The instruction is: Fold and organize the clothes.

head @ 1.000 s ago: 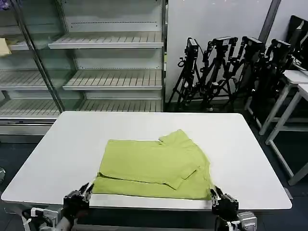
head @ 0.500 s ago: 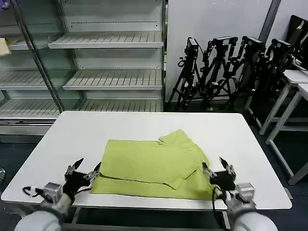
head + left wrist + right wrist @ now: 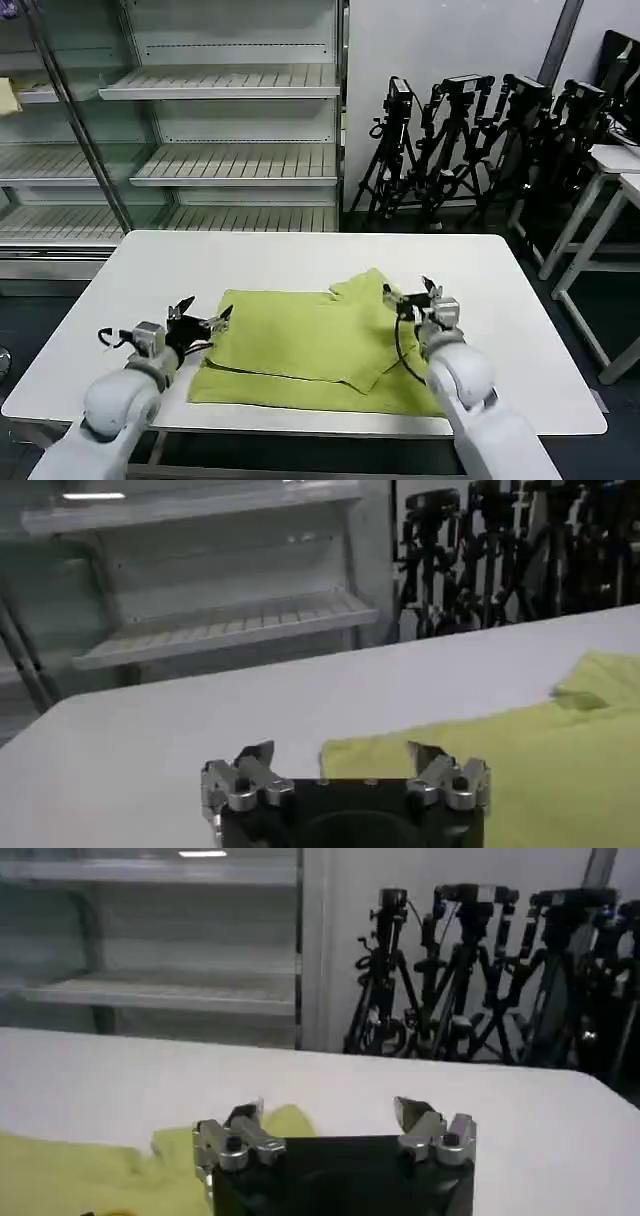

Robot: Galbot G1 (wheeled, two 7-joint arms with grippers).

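Both grippers hover wide open over the folded lime yellow-green T-shirt (image 3: 320,345) on the white table (image 3: 150,290).

The head view shows the whole shirt lying near the table's front edge, one sleeve (image 3: 365,287) sticking out at its far side. The left gripper (image 3: 203,319) is at the shirt's left far corner, the right gripper (image 3: 411,294) by the sleeve; both empty, touching nothing. The wrist views show beyond the fingers (image 3: 256,758): empty shelving (image 3: 225,620), and camera tripods (image 3: 480,968) against the wall.
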